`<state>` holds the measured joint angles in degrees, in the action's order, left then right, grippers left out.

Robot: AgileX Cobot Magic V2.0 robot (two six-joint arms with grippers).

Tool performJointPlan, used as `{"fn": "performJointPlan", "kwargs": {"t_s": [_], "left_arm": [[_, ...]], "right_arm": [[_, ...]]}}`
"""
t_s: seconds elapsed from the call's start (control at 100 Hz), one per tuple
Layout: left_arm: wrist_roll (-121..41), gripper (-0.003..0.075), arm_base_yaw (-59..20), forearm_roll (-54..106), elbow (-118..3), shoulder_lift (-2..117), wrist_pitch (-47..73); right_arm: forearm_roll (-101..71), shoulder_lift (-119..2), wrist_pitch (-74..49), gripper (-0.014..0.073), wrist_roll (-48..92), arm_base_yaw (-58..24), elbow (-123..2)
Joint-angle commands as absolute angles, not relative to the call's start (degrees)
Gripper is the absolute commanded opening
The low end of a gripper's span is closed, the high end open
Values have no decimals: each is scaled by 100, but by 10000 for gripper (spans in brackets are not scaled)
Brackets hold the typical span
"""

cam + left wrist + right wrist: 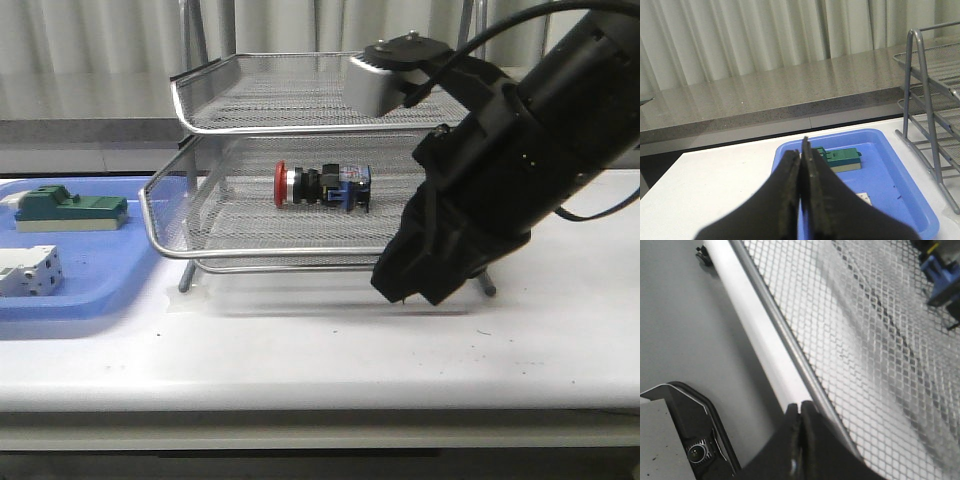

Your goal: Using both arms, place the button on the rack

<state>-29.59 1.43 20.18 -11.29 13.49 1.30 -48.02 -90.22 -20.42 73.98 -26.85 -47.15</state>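
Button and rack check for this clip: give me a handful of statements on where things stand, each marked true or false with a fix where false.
1. The button lies on its side on a tier of the rack. True.
2. The right gripper is shut on the button. False: its fingers are closed on nothing, outside the rack's front rim.
3. The left gripper is shut and holds nothing. True.
4. The green-topped block sits on the rack's top tier. False: it lies in the blue tray, left of the rack.
5. The button's red cap points toward the blue tray. True.
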Motion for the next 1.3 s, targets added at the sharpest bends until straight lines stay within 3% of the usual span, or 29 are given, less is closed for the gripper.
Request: {"fn": "performJointPlan", "kwargs": {"t_s": [0.0, 0.8, 1.09, 1.29], "left_arm": [[-2897, -20, 143, 2084, -1297, 1389, -357], [-2897, -20, 143, 2084, -1297, 1389, -357], [-2897, -20, 143, 2084, -1297, 1389, -357], [-2897, -20, 143, 2084, -1297, 1389, -357]], "right_arm": [[-4948, -9068, -1809, -69, 7454, -2523, -5087], [-4993, -9379, -2022, -69, 7207, -2296, -5644], [-4845, -8649, -2298, -60, 5822, -2295, -5644], [-3780, -7771, -2600, -60, 4344, -2003, -5644]]}}
